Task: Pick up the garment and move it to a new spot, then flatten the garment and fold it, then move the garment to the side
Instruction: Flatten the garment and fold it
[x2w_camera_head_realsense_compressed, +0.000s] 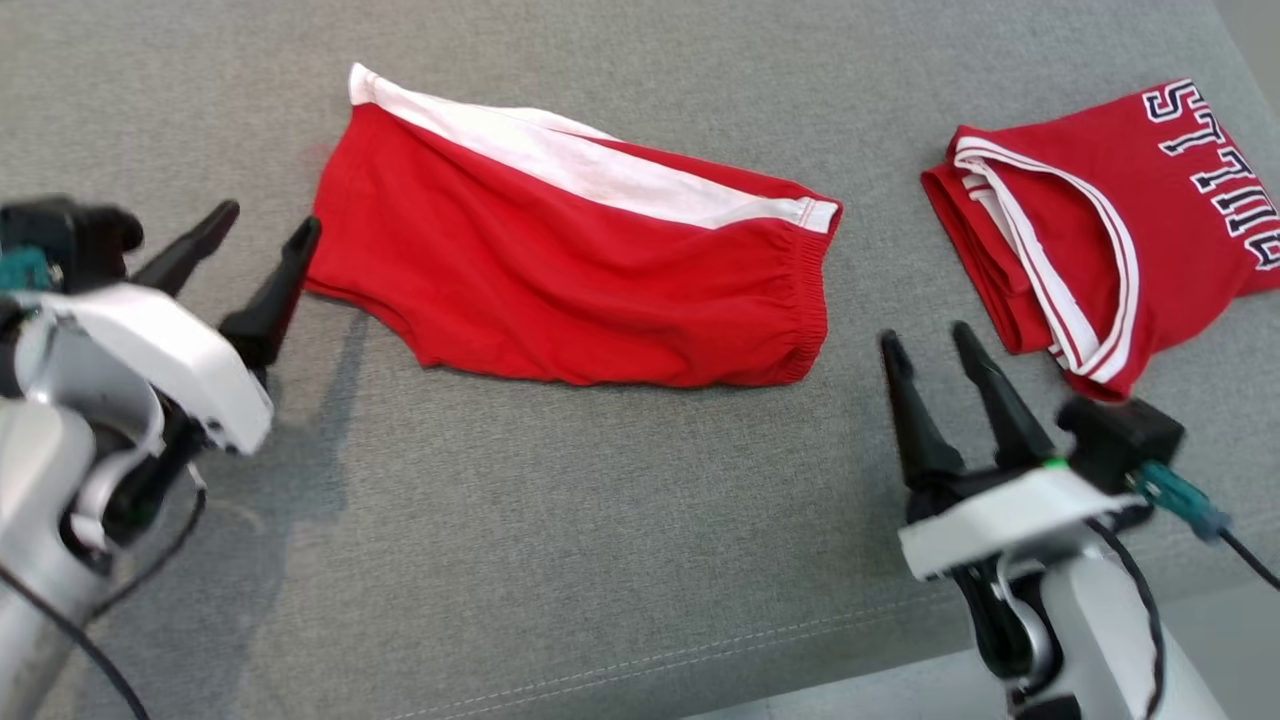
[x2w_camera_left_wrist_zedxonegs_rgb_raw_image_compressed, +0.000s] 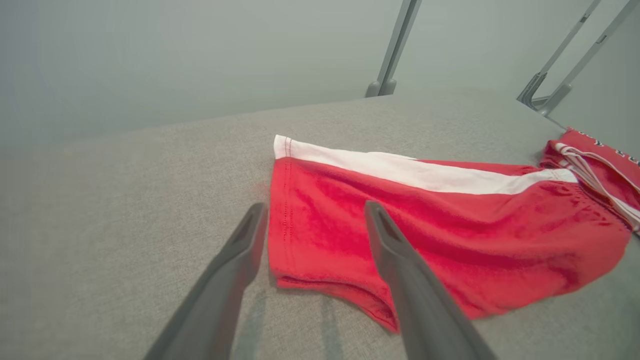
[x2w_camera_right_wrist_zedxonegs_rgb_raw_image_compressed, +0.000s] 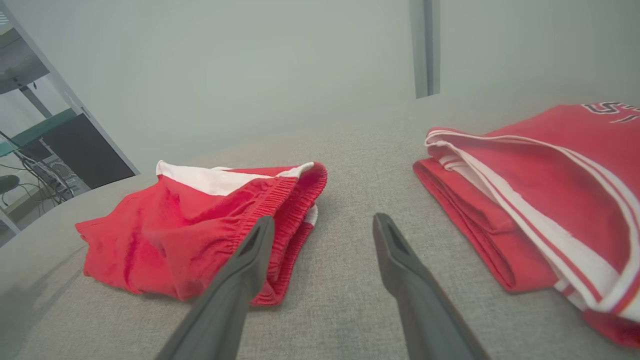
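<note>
The garment (x2w_camera_head_realsense_compressed: 570, 270) is a pair of red shorts with a white side stripe, lying folded flat on the grey fabric surface (x2w_camera_head_realsense_compressed: 600, 520), elastic waistband toward the right. My left gripper (x2w_camera_head_realsense_compressed: 268, 220) hovers open at the garment's left hem; in the left wrist view its fingers straddle the lower hem corner of the garment (x2w_camera_left_wrist_zedxonegs_rgb_raw_image_compressed: 450, 230), left gripper (x2w_camera_left_wrist_zedxonegs_rgb_raw_image_compressed: 316, 207) holding nothing. My right gripper (x2w_camera_head_realsense_compressed: 925, 336) is open and empty, just right of the waistband. In the right wrist view the garment (x2w_camera_right_wrist_zedxonegs_rgb_raw_image_compressed: 175, 235) lies left of the right gripper (x2w_camera_right_wrist_zedxonegs_rgb_raw_image_compressed: 325, 219).
A folded red jersey (x2w_camera_head_realsense_compressed: 1100, 220) with white trim and lettering lies at the right, close to my right gripper, and shows as the jersey (x2w_camera_right_wrist_zedxonegs_rgb_raw_image_compressed: 540, 200) in the right wrist view. The surface's front edge (x2w_camera_head_realsense_compressed: 900, 680) runs across the lower right. Metal frame legs (x2w_camera_left_wrist_zedxonegs_rgb_raw_image_compressed: 395, 50) stand behind.
</note>
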